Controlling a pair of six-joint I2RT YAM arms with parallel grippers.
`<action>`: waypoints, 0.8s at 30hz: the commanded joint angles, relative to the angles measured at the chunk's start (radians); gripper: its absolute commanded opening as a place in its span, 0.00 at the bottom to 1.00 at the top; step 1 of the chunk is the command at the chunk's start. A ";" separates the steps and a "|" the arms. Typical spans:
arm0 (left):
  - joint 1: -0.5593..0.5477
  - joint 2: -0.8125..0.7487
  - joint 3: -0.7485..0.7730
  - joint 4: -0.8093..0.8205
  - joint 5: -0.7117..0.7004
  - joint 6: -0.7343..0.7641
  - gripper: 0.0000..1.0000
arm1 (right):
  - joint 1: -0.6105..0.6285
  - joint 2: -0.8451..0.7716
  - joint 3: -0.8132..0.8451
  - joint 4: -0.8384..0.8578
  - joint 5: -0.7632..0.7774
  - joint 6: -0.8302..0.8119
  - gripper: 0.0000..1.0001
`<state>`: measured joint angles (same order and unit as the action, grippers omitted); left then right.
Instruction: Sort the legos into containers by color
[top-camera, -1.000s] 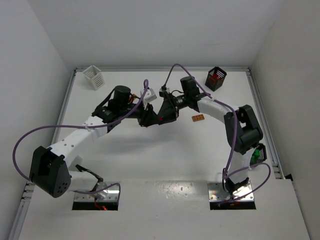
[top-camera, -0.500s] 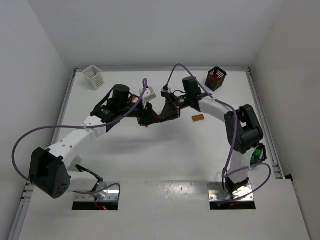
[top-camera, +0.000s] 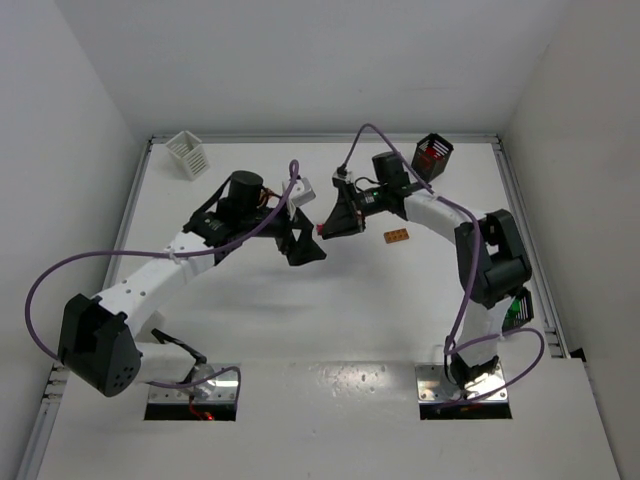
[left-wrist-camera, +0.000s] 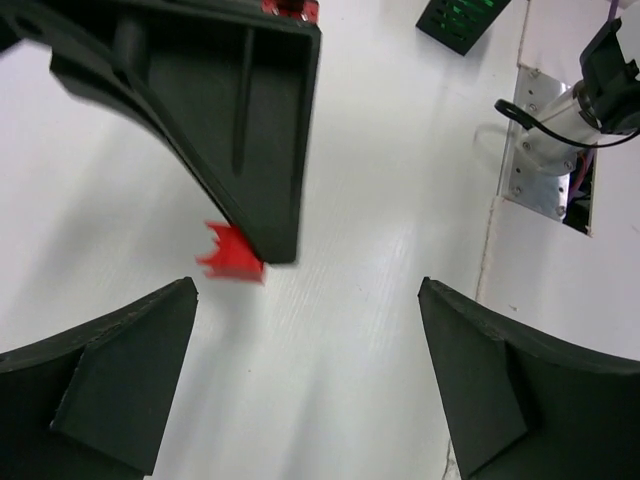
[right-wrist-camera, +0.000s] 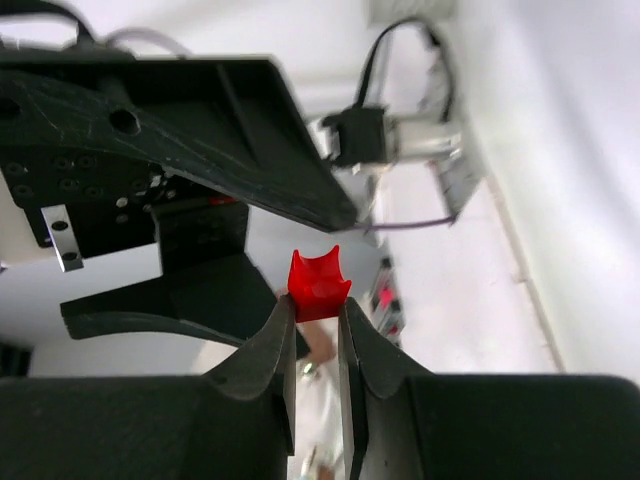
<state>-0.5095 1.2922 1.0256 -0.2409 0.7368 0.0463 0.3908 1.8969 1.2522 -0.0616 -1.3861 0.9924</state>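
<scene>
Right gripper (right-wrist-camera: 318, 305) pinches red lego (right-wrist-camera: 318, 283) at its fingertips. Left gripper (left-wrist-camera: 307, 290) spread wide, empty, just beside it. Orange-brown plate (top-camera: 397, 237) lies right of both. Red-filled black basket (top-camera: 432, 156) far right; white basket (top-camera: 187, 153) far left. Green-filled black basket (left-wrist-camera: 460, 15) is plain in left wrist view but half-hidden from above by right arm (top-camera: 490, 260).

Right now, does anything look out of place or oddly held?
Nothing is spilled or damaged. One oddity: the red lego sits only at the very tips of the right gripper, so the hold looks thin. An orange-brown lego lies alone on the table, unsorted.
</scene>
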 joint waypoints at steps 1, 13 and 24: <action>0.000 -0.042 0.030 -0.004 0.010 -0.005 0.99 | -0.059 -0.082 0.058 -0.199 0.120 -0.208 0.00; 0.103 0.004 0.207 -0.164 -0.558 -0.080 0.99 | -0.200 -0.202 0.240 -0.698 0.884 -0.715 0.00; 0.298 0.493 0.605 -0.333 -0.769 -0.103 0.99 | -0.309 -0.041 0.646 -0.653 1.443 -0.865 0.00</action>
<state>-0.2138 1.7458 1.5631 -0.5102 0.0368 -0.0467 0.1184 1.8061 1.7737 -0.7563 -0.1562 0.1787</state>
